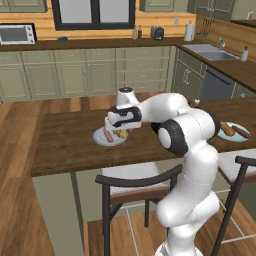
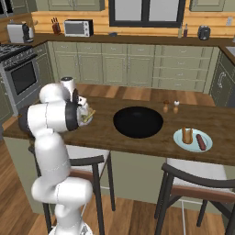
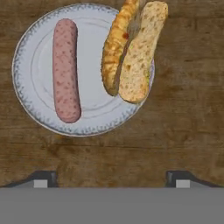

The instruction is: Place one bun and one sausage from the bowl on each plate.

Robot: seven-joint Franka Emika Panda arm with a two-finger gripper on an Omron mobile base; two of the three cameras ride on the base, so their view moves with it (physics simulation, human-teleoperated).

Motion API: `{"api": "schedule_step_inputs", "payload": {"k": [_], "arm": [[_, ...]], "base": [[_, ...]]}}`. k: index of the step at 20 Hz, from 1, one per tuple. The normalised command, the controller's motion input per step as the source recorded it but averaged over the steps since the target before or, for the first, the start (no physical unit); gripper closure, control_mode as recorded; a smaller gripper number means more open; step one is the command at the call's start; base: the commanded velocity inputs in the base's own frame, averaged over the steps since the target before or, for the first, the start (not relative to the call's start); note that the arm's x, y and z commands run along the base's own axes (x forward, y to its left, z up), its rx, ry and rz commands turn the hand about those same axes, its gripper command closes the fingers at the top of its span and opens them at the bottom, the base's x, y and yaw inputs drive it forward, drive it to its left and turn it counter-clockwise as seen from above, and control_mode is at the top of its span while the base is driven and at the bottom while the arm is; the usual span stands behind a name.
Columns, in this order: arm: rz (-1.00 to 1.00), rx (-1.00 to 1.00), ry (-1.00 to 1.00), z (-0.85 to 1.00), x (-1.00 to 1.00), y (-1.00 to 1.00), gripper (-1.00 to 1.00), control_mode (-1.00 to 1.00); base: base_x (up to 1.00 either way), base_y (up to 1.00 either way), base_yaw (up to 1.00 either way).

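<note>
Gripper (image 3: 111, 177) fingers spread, holding nothing, above the pale grey-white plate (image 3: 39, 105) — its bun (image 3: 131, 52) overhangs the plate's edge and could get knocked off as the hand withdraws; the sausage (image 3: 65, 70) lies safe.

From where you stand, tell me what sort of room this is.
A home kitchen, it seems: a sink set in the counter, a stove with an oven door, a microwave, and green cabinets along the walls.

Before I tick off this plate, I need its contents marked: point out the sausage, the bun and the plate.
sausage (image 3: 66, 70), hand view, middle of its length.
bun (image 3: 131, 52), hand view, where its two halves meet.
plate (image 3: 94, 94), hand view, bare centre between sausage and bun.
</note>
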Motion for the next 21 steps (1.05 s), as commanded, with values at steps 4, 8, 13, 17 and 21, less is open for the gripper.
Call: {"api": "schedule_step_inputs", "payload": {"k": [4,8,13,17,21], "arm": [[-0.06,0.0,-0.05,0.48,-1.0,-1.0,-1.0,-1.0],[-0.12,0.01,-0.01,0.43,-0.95,-1.0,-1.0,-1.0],[-0.13,0.0,0.0,0.38,-0.88,-0.82,-1.0,-1.0],[-0.05,0.0,0.0,0.49,-0.87,-0.33,-1.0,-1.0],[0.06,0.0,0.0,0.76,-0.63,0.0,-1.0,-1.0]], "base": [[0.0,0.0,0.0],[0.0,0.0,0.0],[0.0,0.0,0.0],[0.0,0.0,0.0],[0.0,0.0,0.0]]}}
